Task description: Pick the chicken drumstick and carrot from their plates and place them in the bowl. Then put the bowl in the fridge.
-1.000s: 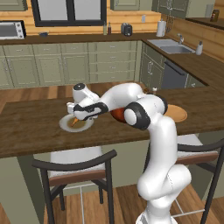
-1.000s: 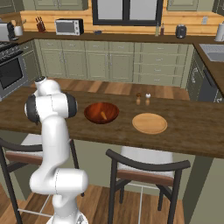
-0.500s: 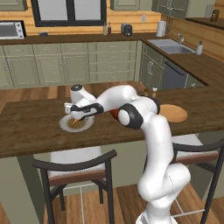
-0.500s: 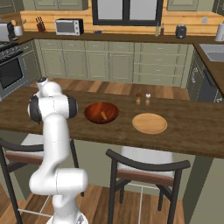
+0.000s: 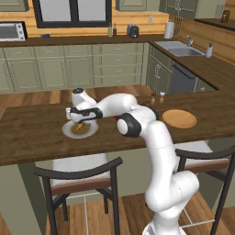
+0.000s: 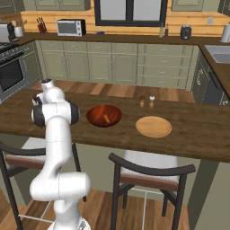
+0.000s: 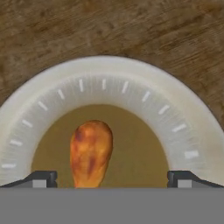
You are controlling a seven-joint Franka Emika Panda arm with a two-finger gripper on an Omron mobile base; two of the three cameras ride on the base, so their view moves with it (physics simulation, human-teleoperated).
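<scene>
In the left base view the gripper [image 5: 79,120] hangs low over the pale plate [image 5: 91,132] on the wooden counter [image 5: 32,133]. In the right base view the bowl [image 6: 104,116] holds a small orange stick, probably the carrot [image 6: 106,118], beside the tan plate [image 6: 153,126]. In the hand view the fingers [image 7: 42,178] stand wide apart around the drumstick [image 7: 91,152], not touching it

A home kitchen: green cabinets [image 5: 78,69], sink [image 5: 178,48], microwave [image 6: 71,27], oven [image 6: 10,76].

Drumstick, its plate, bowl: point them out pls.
drumstick [image 7: 91,153]: hand view, middle of the browned meat.
plate [image 7: 144,89]: hand view, pale rim with tick marks.
bowl [image 6: 92,117]: right base view, reddish-brown front wall.
</scene>
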